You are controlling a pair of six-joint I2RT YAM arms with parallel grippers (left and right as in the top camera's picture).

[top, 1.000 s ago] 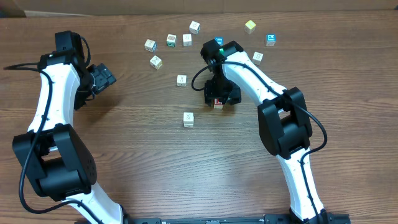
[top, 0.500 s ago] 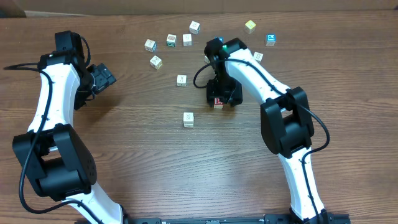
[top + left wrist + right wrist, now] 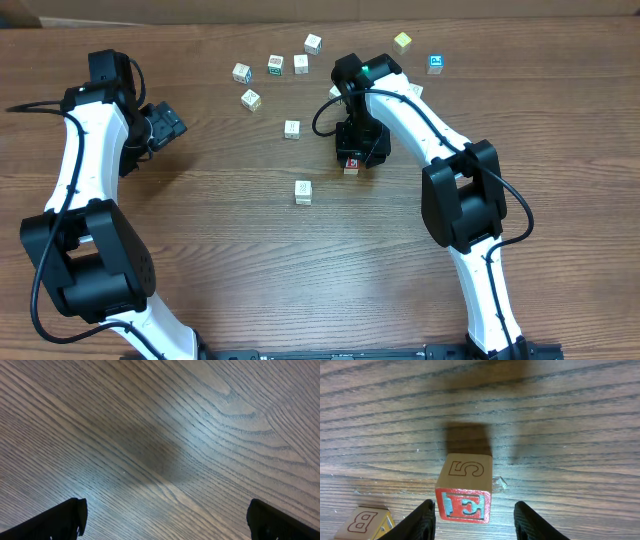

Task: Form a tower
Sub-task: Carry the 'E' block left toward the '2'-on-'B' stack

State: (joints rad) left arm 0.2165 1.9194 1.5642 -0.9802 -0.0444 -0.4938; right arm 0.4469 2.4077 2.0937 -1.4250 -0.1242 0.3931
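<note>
Tower [image 3: 464,487], two cubes high as far as shows, sits just left of the table's [image 3: 300,280] centre. The right gripper's [image 3: 472,522] fingers are spread either side, not pinching. Left gripper [image 3: 163,126] gapes empty at far left. At least nine loose cubes [image 3: 303,191] lie scattered, and nearly all the stacking looks undone.

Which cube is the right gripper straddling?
The red-E cube, with a 5 on its adjoining face, sits between the fingers of the right gripper; the B cube lies just outside them.
</note>
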